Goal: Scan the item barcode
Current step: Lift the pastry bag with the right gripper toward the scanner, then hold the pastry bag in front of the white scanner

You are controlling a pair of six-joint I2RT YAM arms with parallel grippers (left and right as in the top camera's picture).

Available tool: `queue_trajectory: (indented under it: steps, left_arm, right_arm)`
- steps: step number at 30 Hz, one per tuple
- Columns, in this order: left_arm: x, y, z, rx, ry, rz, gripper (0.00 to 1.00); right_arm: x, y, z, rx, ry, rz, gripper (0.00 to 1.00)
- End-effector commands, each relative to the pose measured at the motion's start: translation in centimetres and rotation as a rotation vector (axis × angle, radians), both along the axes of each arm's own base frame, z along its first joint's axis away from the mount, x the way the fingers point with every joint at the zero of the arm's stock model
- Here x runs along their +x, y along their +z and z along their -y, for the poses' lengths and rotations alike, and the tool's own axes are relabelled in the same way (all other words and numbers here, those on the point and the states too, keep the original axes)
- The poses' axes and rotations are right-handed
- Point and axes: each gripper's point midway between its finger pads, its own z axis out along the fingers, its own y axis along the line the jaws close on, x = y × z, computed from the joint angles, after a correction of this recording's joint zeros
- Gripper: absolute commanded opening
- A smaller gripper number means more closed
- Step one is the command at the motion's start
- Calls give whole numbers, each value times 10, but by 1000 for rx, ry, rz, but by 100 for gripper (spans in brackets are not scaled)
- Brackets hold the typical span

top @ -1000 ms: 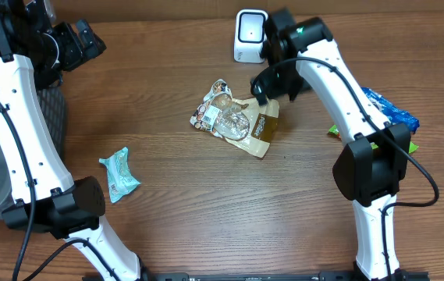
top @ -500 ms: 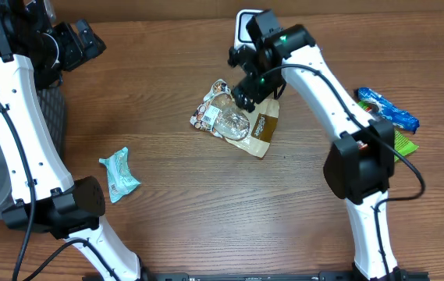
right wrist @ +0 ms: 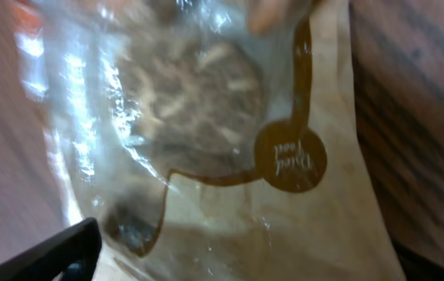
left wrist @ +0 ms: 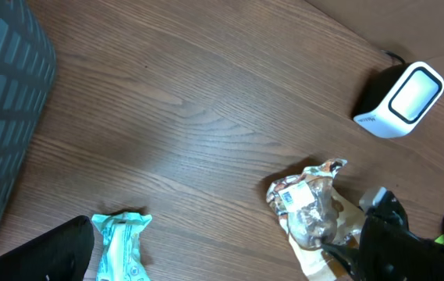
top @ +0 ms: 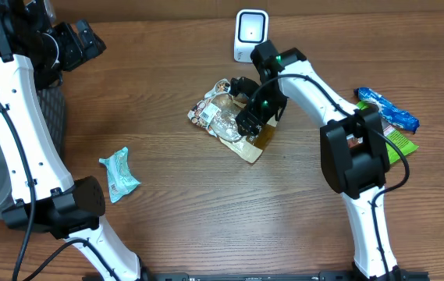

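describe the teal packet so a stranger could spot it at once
On the wooden table, look at the left half, beside the left arm. The teal packet lies alone there, small and crumpled; the bag at centre is clear and brown.

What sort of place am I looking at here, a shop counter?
Probably a mock checkout on a wooden table: a white barcode scanner, a clear snack bag, and a dark basket at the side.
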Motion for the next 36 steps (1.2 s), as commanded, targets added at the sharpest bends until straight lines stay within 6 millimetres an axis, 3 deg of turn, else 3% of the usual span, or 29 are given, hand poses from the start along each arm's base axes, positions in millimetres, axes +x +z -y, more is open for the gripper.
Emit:
queue_trajectory:
  steps: [1, 4, 6, 7, 13, 16, 20, 24, 30, 34, 36]
  left_arm:
    - [-2, 10, 4, 22, -25, 29, 100]
    - [-2, 10, 4, 22, -24, 30, 100]
    - [-2, 10, 4, 22, -25, 30, 100]
    - [-2, 10, 4, 22, -25, 29, 100]
    - [-2, 10, 4, 22, -24, 30, 100]
    - [-2, 10, 5, 22, -26, 30, 100]
    - [-2, 10, 5, 22, -26, 30, 100]
    - [-2, 10, 4, 22, -25, 29, 100]
    - [-2, 10, 4, 22, -26, 30, 100]
    - [-2, 10, 5, 22, -26, 30, 100]
    - [-2, 10, 5, 22, -26, 30, 100]
  right_arm:
    - [-12, -15, 3, -20, -51, -64, 87]
    - [-9, -15, 3, -29, -108, -72, 50]
    - [-8, -14, 4, -33, -167, -91, 10]
    - [-8, -14, 4, -35, -193, -100, 6]
    - [-11, -8, 1, -25, -280, -160, 4]
    - [-15, 9, -8, 32, -281, -204, 4]
    - [-1, 38, -5, 59, -363, -214, 4]
    - [18, 85, 2, 97, -389, -134, 4]
    - [50, 162, 24, 45, -448, 169, 4]
    - [57, 214, 33, 72, -466, 334, 4]
    - [56, 254, 35, 126, -468, 433, 4]
